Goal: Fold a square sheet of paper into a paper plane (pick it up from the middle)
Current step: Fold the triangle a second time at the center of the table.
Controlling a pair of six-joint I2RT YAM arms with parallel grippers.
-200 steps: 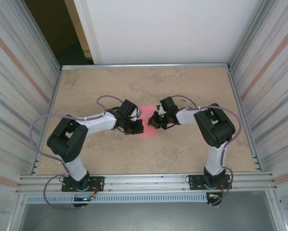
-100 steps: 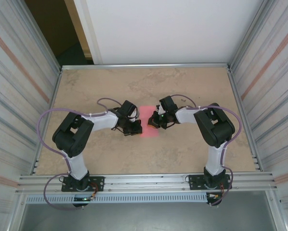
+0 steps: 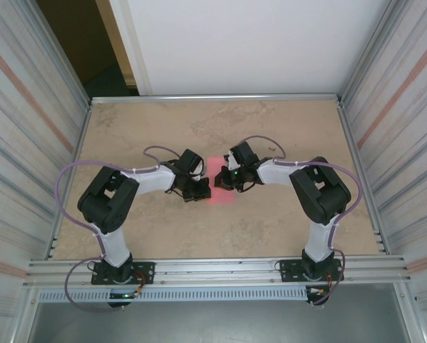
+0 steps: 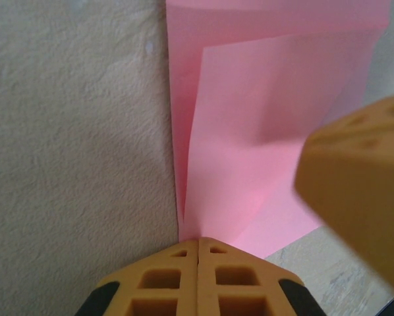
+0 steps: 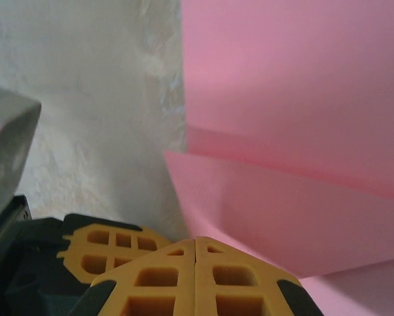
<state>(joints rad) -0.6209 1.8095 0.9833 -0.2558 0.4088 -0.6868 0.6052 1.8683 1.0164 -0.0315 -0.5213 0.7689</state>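
1. Two black-and-white robot arms (image 3: 138, 179) meet nose to nose over the middle of a beige, stone-patterned tabletop (image 3: 278, 125). A thin pink-red square sheet of paper (image 3: 224, 195) lies between them.

2. From the overhead camera, the sheet rests on the table at its centre. Both tool heads partly cover it, and pink shows on their far and near sides.

3. The left wrist camera shows the paper (image 4: 250, 131) already creased. One layer is folded over another, a long fold runs down its left side, and a band of the lower layer is exposed along the far edge.

4. The left gripper (image 4: 198, 242), seen from above at (image 3: 203, 188), has its yellow fingers pressed flush together with no gap. The tips sit at the near end of the long fold, touching the paper's edge. Whether any paper is nipped between them cannot be told.

5. The right gripper (image 5: 196, 242), at (image 3: 223, 180) overhead, is likewise closed tight. Its tips meet the near edge of a slightly raised fold of the sheet (image 5: 302, 79). Whether it is pinching the sheet cannot be told either.

6. A blurred yellow finger of the right gripper (image 4: 362, 210) hangs over the sheet's near right corner in the left wrist view.

7. In the right wrist view, the left gripper (image 5: 101, 249) sits just beside the right one.
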